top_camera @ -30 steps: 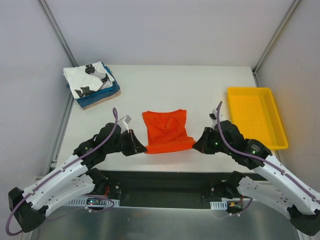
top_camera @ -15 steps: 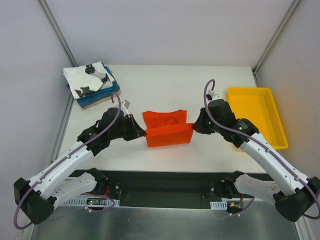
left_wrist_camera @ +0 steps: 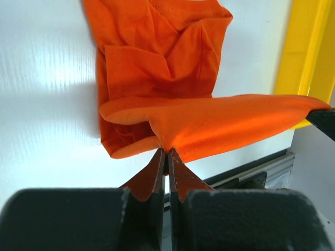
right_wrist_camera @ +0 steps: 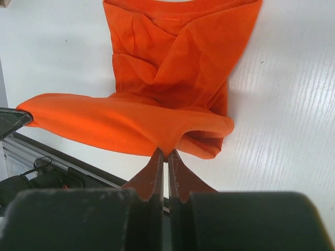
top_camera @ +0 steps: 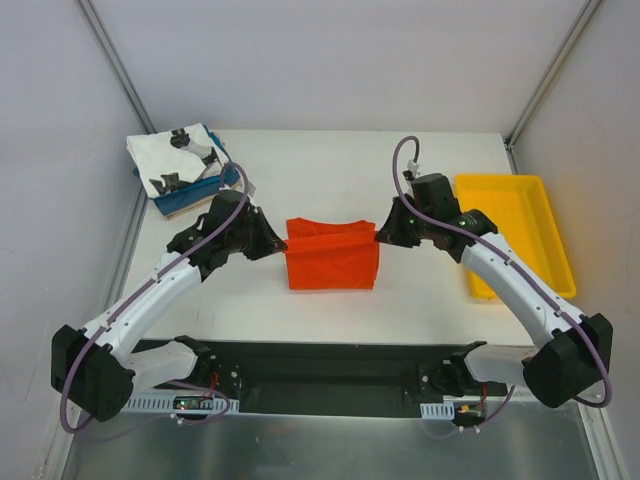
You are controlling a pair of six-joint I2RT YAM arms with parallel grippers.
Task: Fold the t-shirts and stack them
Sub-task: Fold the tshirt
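The orange-red t-shirt (top_camera: 332,256) lies mid-table, partly folded. My left gripper (top_camera: 284,243) is shut on its left corner and my right gripper (top_camera: 376,237) is shut on its right corner. Together they hold the near hem raised and carried over the far part of the shirt. In the left wrist view the cloth (left_wrist_camera: 209,120) stretches away from my pinching fingers (left_wrist_camera: 165,155). The right wrist view shows the same fold (right_wrist_camera: 120,123) held by my right gripper (right_wrist_camera: 165,152). A stack with the white printed tee (top_camera: 175,160) on top, the blue tee (top_camera: 205,190) under it, sits at the back left.
A shallow yellow tray (top_camera: 513,230) stands at the right side of the table, close behind my right arm; its edge shows in the left wrist view (left_wrist_camera: 303,57). The table's front edge and a metal rail lie just below the shirt.
Both grippers have lifted the shirt's near hem and carried it away from the front edge toward the far side, folding it over the collar half. Both arms extended forward.
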